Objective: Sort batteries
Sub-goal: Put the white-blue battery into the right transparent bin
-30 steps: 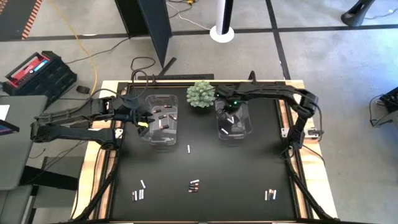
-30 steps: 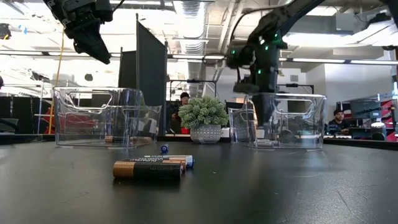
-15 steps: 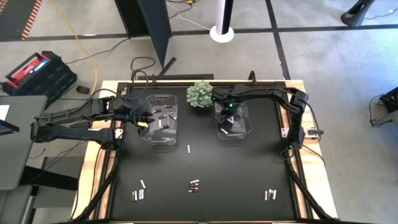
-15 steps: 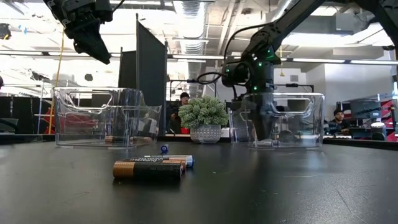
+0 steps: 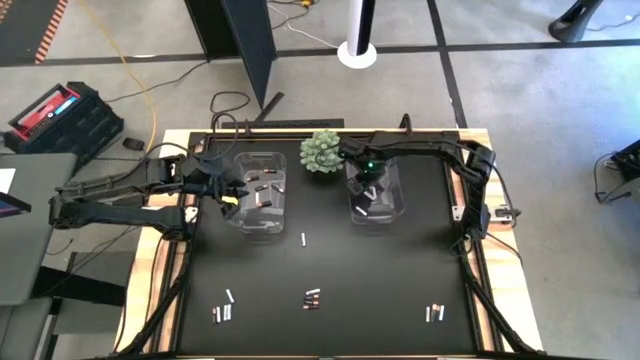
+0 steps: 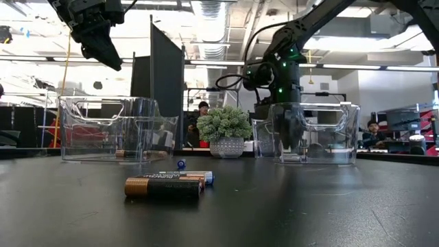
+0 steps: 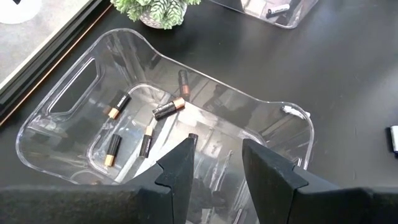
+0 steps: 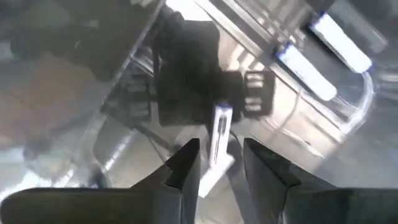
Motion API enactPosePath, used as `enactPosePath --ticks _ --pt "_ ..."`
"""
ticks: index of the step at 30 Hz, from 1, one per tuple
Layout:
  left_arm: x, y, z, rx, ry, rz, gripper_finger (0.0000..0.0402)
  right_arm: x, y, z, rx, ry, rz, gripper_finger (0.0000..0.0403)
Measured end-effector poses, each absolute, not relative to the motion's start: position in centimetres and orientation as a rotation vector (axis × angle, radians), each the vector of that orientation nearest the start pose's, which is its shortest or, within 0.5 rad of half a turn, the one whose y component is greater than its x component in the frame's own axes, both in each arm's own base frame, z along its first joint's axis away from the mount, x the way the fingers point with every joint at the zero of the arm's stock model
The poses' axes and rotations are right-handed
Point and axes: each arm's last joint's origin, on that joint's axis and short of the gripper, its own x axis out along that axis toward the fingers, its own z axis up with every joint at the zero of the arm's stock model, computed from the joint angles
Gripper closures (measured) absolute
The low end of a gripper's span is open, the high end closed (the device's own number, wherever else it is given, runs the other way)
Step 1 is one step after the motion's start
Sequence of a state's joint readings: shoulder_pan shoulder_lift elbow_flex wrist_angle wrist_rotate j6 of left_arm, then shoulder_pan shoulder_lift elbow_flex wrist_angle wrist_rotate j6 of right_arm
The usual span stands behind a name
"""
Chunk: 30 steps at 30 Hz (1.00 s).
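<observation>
From above, the left gripper (image 5: 232, 193) hangs at the edge of the left clear bin (image 5: 262, 222), while the right gripper (image 5: 367, 192) reaches down into the right clear bin (image 5: 392, 212) beside the spiky green plant (image 5: 322, 152); loose batteries (image 5: 312, 298) lie in small groups along the near side of the black table (image 5: 380, 280), with one lone cell (image 5: 303, 239) between the bins. The level view adds what the top view hides; the left gripper sits well above its bin's rim, and the nearest cells (image 6: 164, 186) are dark with copper ends, a pale one behind them. The left wrist view shows its fingers (image 7: 179, 167) apart and empty over dark copper-tipped cells (image 7: 168, 108) on the bin floor; the right wrist view shows its fingers (image 8: 186, 163) parted, a pale silver cell (image 8: 220, 134) between and beyond them, though whether they touch it I cannot tell.
</observation>
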<state>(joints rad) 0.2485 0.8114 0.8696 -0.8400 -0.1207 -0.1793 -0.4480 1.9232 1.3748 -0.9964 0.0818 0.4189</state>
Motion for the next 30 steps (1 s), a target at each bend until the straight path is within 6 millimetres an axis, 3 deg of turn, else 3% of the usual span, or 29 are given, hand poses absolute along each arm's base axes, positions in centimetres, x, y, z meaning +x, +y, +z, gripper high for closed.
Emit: enactPosePath --ticks 7,20,30 --pt "14.2 4.0 30.1 -0.219 0.751 0.42 0.0269 31.0 -15.2 20.6 0.602 1.44 -0.734 0.0255" --pt "14.2 4.0 30.1 -0.219 0.75 0.42 0.0269 28.7 -12.2 29.2 0.667 1.055 -0.745 0.0266" --pt "14.3 4.0 30.1 -0.219 0.749 0.42 0.0269 28.2 -10.4 30.8 0.677 1.011 -0.717 0.0266"
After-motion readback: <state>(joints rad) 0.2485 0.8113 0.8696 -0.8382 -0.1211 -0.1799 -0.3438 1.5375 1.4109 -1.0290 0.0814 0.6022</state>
